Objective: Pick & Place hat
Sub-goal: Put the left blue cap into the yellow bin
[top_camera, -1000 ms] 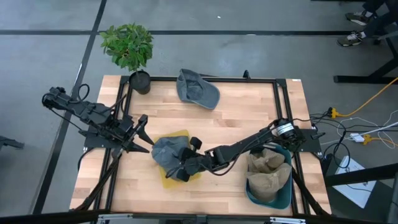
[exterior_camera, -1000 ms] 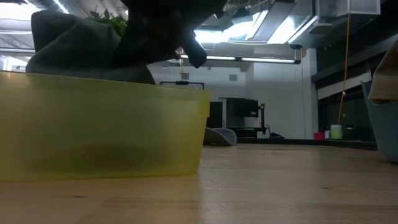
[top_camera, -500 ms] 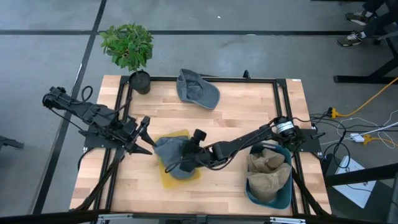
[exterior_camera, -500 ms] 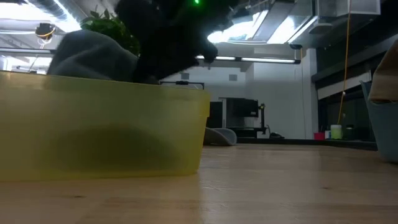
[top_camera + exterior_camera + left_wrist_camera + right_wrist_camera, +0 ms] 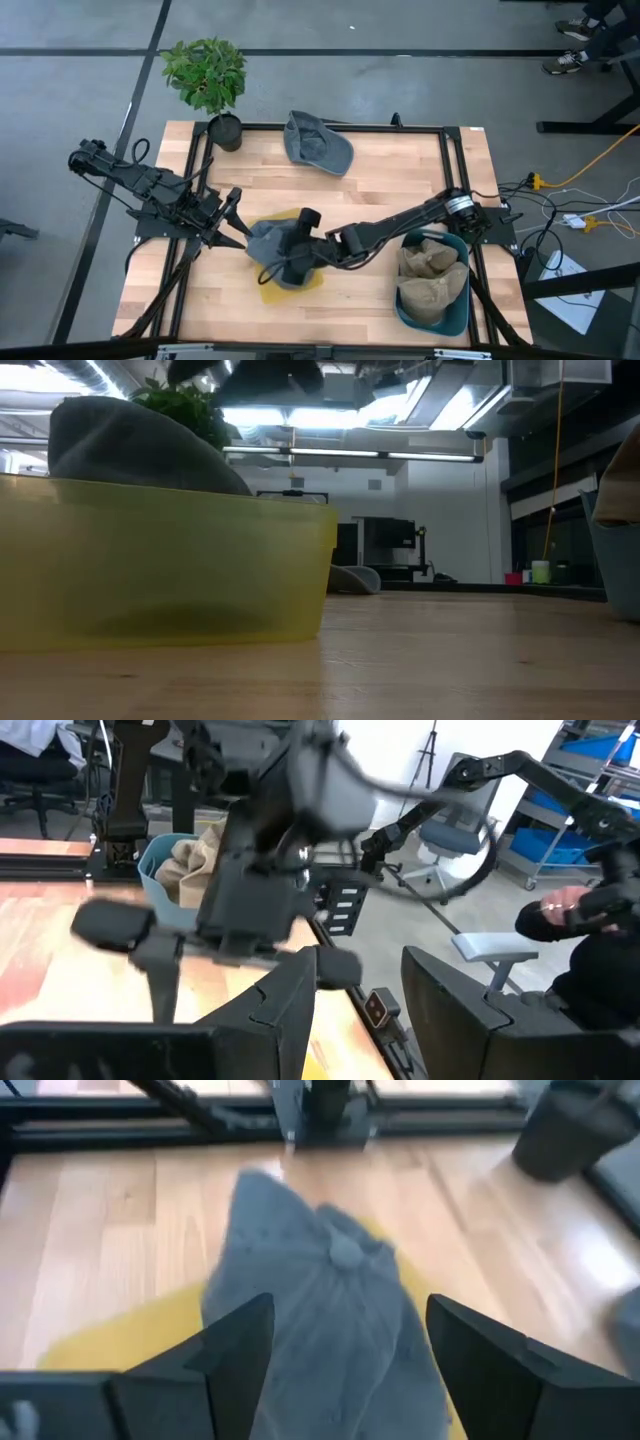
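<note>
A grey hat (image 5: 270,243) lies in the yellow bin (image 5: 288,285) at the table's middle. Its crown (image 5: 130,450) rises above the bin's rim (image 5: 170,495). My right gripper (image 5: 290,258) hovers open above it. In the right wrist view its fingers stand on either side of the hat (image 5: 330,1310) without touching it. My left gripper (image 5: 232,215) waits open just left of the bin, pointing toward it. A second grey hat (image 5: 318,143) rests brim-down near the table's far edge.
A teal bin (image 5: 455,310) holding beige hats (image 5: 430,275) stands at the near right. A potted plant (image 5: 208,75) stands at the far left corner. A black frame (image 5: 445,150) runs round the table. Bare wood lies between the two bins.
My right gripper has opened and let go of the grey hat, then risen up away from the yellow bin. The hat has settled in the bin, its crown still above the rim.
</note>
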